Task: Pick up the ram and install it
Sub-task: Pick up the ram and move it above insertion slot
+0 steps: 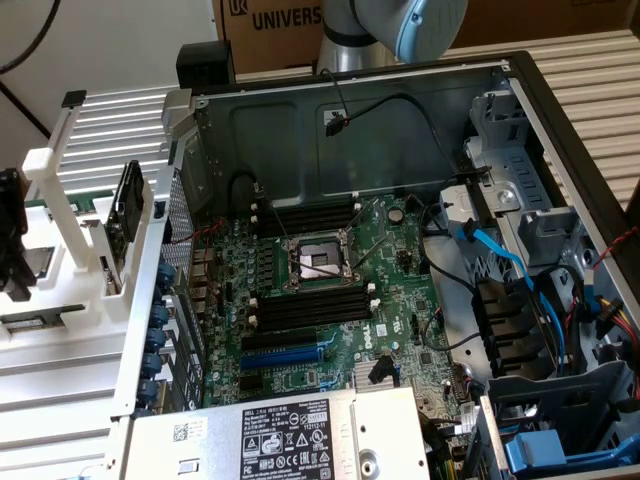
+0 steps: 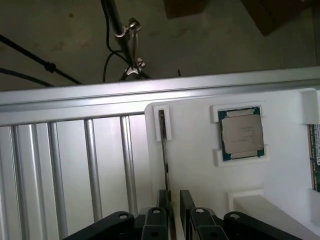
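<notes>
While showing the computer case (image 1: 280, 130) open beside the white holder (image 2: 200, 165), exposing the black memory slots (image 1: 310, 305), seemingly empty and ready for a stick. Hanging the claw (image 2: 175, 200) over the holder, narrowly parted, visibly clamping nothing, likely lining up for a pinch. Standing the ram (image 2: 164, 150) upright on edge in the holder's slot, right at the claw's fingers (image 2: 186, 205); touching or not, cannot tell.

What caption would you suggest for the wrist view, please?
Open black gripper at a thin, edge-on ram stick in the white tray beside a square silver processor.
</notes>
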Robot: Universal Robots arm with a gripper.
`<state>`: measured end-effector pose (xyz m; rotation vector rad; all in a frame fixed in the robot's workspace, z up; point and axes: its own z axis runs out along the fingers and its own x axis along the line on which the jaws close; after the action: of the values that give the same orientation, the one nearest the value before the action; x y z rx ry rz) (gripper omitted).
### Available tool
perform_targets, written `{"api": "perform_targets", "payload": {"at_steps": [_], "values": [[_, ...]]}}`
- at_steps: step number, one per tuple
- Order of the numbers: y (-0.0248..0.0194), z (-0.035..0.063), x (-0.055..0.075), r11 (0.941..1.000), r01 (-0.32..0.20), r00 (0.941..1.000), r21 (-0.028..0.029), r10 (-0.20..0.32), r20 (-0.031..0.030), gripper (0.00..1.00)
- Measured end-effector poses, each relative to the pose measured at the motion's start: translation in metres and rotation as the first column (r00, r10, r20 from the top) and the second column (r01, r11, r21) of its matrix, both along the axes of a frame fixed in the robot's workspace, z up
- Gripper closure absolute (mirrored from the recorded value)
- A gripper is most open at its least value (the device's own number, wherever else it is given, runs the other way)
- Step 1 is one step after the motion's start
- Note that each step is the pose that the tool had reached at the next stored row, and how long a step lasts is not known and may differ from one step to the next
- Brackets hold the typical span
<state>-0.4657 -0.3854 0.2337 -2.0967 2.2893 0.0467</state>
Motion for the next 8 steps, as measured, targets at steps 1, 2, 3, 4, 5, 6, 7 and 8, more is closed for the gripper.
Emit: {"api": "perform_targets", "payload": {"at_steps": [1, 2, 3, 4, 5, 6, 7, 8], "values": [[0.0, -0.0008, 0.0, 0.9999, -0.013, 0.9999, 0.0001, 0.013, 0.0006, 0.76], [-0.0001, -0.0015, 0.0001, 0.9997, -0.026, 0.9997, 0.0, 0.026, 0.0008, 0.76], [-0.0003, -0.0029, 0.0001, 0.9988, -0.048, 0.9988, 0.0001, 0.048, 0.001, 0.76], [-0.0005, -0.0034, 0.0, 0.9986, -0.052, 0.9986, 0.0, 0.052, 0.001, 0.76], [-0.0005, -0.0036, 0.0, 0.9985, -0.054, 0.9985, 0.0001, 0.054, 0.001, 0.76], [-0.0005, -0.0036, 0.0, 0.9985, -0.054, 0.9985, 0.0, 0.054, 0.0009, 0.76], [-0.0005, -0.0037, 0.0001, 0.9985, -0.054, 0.9985, 0.0001, 0.054, 0.001, 0.76], [-0.0005, -0.0037, 0.0001, 0.9985, -0.055, 0.9985, 0.0001, 0.055, 0.0011, 0.76]]}}
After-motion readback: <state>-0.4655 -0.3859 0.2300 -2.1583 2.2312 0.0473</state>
